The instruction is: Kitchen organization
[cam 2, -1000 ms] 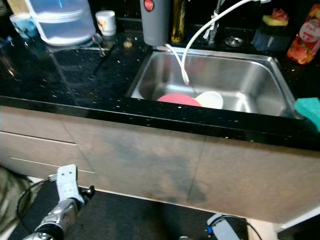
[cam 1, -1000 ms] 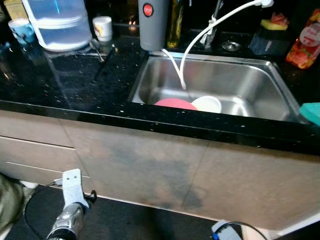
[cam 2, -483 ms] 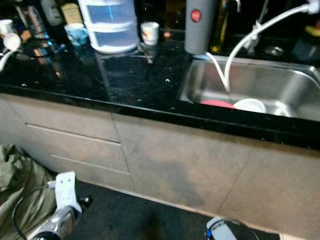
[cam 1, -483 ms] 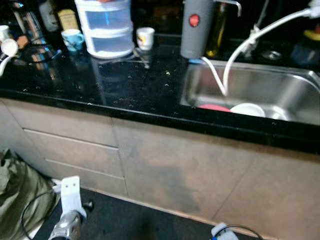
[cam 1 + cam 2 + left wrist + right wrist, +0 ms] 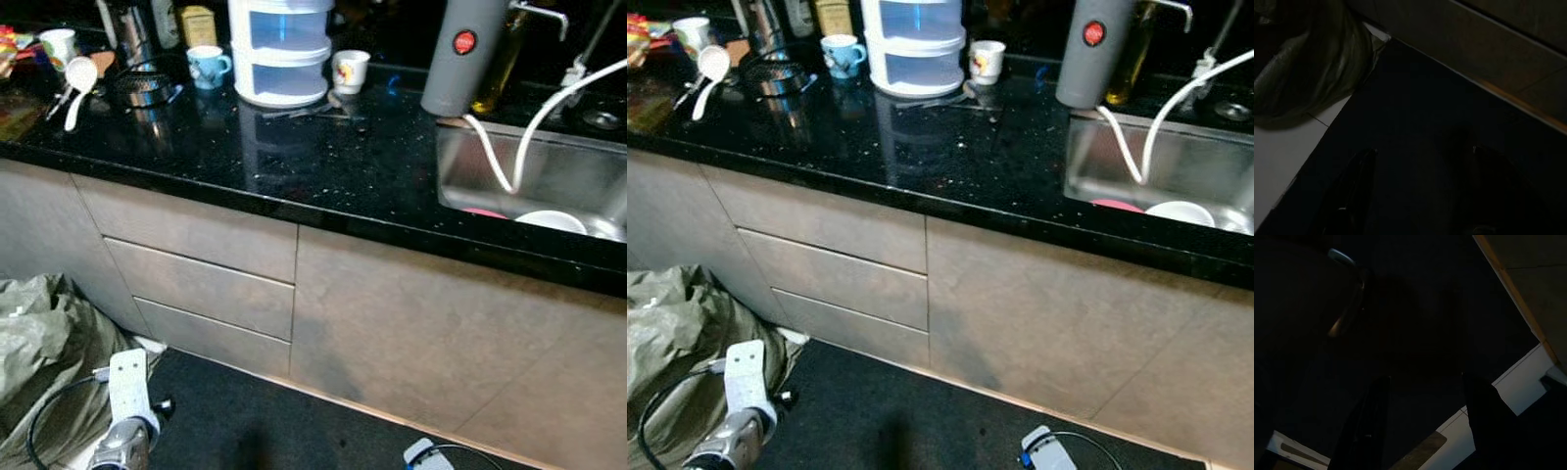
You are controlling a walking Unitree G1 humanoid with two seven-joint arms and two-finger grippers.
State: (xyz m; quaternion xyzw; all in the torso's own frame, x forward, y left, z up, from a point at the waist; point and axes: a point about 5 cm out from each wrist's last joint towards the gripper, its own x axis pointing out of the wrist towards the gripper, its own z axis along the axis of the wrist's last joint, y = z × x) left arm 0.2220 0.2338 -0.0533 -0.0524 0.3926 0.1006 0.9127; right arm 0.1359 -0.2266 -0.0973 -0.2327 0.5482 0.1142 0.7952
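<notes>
A: 2 cups, a blue mug (image 5: 207, 65) and a white cup (image 5: 350, 70), flank a stacked plastic container (image 5: 285, 49) on the black counter (image 5: 323, 166), well above the left gripper (image 5: 1420, 191).

B: And the grippers?

A: Left gripper hangs near a crumpled bag (image 5: 44, 343), fingers apart. Right gripper (image 5: 1425, 426) is also spread, over dark floor (image 5: 921, 411).
</notes>
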